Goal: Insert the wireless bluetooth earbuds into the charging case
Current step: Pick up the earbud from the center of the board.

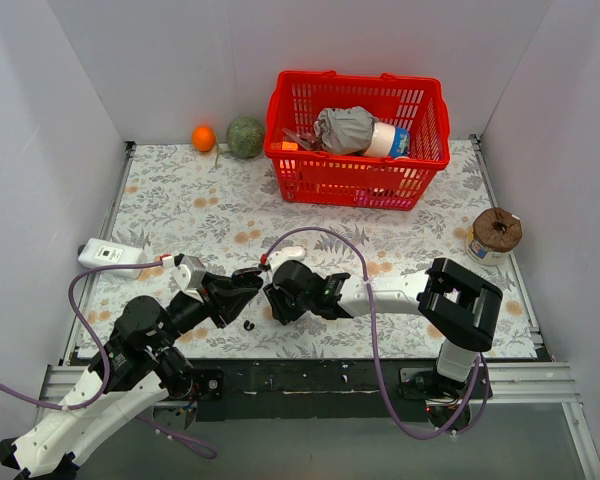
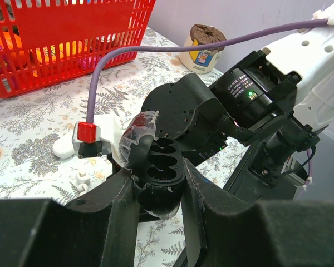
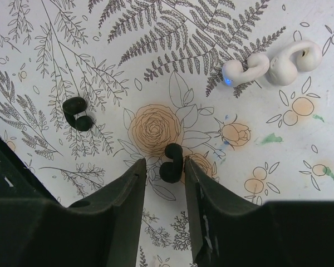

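Two black earbuds [image 3: 171, 162] sit on the tabletop [image 3: 256, 183]: one between the spread fingers of the right tool [image 3: 165, 164], not clamped, the second off to its left. Two white earbuds [image 3: 245, 69] lie together, well apart at upper right. On the other side, the left tool [image 2: 158, 192] is clamped on the charging case [image 2: 158, 164], lid open, close beside the right arm.

The black earbuds [image 3: 171, 162] and white earbuds [image 3: 245, 69] contrast with grey-fern, orange-rose tablecloth [image 3: 278, 183].
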You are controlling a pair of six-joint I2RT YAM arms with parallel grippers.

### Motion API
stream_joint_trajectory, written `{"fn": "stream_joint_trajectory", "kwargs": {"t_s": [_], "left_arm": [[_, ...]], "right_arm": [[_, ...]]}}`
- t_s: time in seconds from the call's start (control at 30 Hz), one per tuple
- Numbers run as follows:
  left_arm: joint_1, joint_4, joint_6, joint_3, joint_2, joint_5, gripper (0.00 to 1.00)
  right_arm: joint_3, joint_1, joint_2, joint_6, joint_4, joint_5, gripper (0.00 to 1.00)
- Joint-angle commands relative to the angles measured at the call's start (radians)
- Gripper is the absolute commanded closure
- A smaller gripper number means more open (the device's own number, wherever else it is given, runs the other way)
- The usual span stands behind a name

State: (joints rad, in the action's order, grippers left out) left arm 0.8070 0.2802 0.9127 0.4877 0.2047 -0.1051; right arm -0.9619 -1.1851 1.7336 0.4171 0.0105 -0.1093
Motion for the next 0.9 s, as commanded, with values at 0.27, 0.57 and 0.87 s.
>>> {"fn": "stream_joint_trajectory", "kwargs": {"t_s": [0.27, 0.57, 0.87], "left_arm": [[0.000, -0.010, -0.008, 0.015, -0.001, -0.013, 1.00], [0.000, -0.010, -0.008, 0.017, 0.005, -0.015, 1.00], [0.000, -0.019, -0.006, 0.022, 0.025, -0.018, 1.00]], "right_arm": [[-0.018, -0.001, -0.022, 0.009, 0.011, -0.015, 0.78], [-0.014, 0.001, -0.019, 0.008, 0.006, -0.020, 0.99], [0.034, 0.012, -0.126, -0.026, -0.006, -0.041, 0.99]]}}
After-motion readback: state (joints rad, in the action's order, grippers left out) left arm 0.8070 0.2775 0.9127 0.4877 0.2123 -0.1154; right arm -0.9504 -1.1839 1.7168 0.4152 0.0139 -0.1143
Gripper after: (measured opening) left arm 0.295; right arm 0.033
